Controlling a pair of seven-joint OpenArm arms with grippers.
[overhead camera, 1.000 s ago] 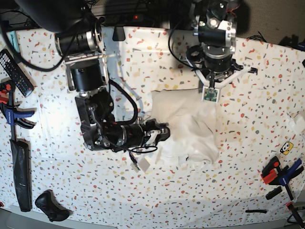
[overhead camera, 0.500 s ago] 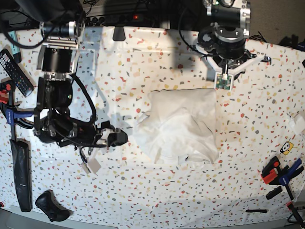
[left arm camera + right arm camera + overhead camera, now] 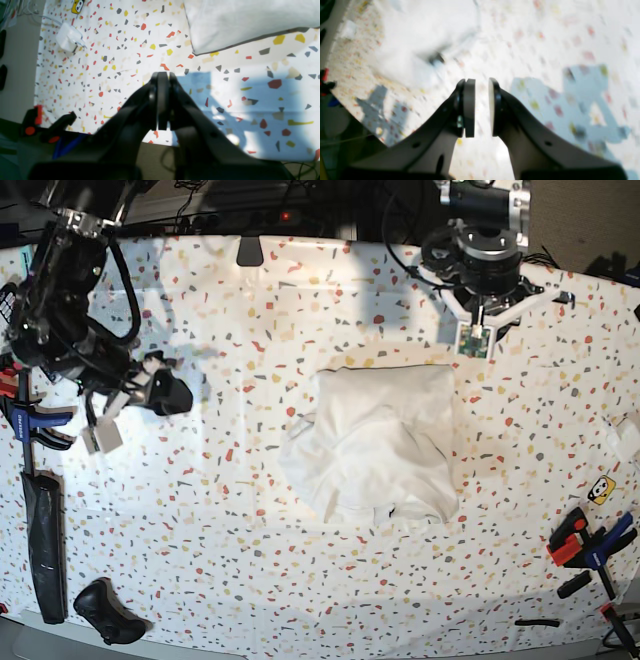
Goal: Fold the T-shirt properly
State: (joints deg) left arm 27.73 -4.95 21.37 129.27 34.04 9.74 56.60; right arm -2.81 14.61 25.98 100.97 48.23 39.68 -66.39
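The large plain white cloth T-shirt [image 3: 375, 442] lies in a rumpled, partly folded heap near the middle of the speckled terrazzo-pattern tabletop [image 3: 300, 580], touched by neither arm. From the shirt, the left gripper [image 3: 160, 100] hangs at about one o'clock over bare tabletop, its black fingers [image 3: 163, 100] pressed flat together with nothing between them. The right gripper [image 3: 477, 107] sits well apart at about nine o'clock, its fingers [image 3: 469, 107] slightly spread and empty.
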